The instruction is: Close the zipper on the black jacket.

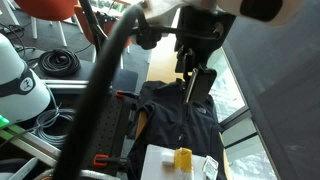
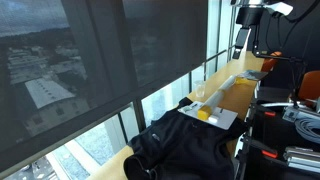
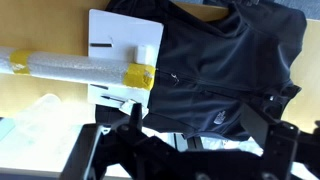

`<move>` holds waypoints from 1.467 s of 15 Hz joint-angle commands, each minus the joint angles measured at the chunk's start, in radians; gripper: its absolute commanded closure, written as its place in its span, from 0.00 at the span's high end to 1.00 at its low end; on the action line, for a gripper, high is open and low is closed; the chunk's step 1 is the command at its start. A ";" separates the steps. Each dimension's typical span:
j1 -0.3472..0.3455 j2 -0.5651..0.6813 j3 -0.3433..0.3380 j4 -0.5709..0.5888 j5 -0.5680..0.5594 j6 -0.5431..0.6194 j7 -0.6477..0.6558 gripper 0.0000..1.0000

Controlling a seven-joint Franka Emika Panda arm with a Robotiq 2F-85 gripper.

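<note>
Zipper (image 3: 205, 88) lies face-up mid black jacket (image 3: 245, 55), spread flat on table (image 3: 40, 25) for top access. Wrist view: taped foam tube (image 3: 80, 68) at 9 o'clock, white sheet (image 3: 125, 40) at 10 touching jacket, gripper (image 3: 200, 150) at 6, jaws spread, empty. Open room looks best toward 3, clutter crowds 9

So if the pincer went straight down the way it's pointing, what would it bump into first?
Most likely the black jacket. The pincer hangs over it pointing down, and the wrist view shows mostly jacket underneath. How high above the cloth it hangs is hard to tell.
</note>
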 commanded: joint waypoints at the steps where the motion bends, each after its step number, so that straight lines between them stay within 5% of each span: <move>1: 0.000 0.000 0.000 0.002 0.000 -0.003 0.001 1.00; 10: 0.092 0.271 0.100 0.066 0.043 0.256 0.104 1.00; 14: 0.069 0.494 0.108 0.172 0.009 0.366 0.162 1.00; 22: 0.010 0.862 0.073 0.420 0.029 0.400 0.136 1.00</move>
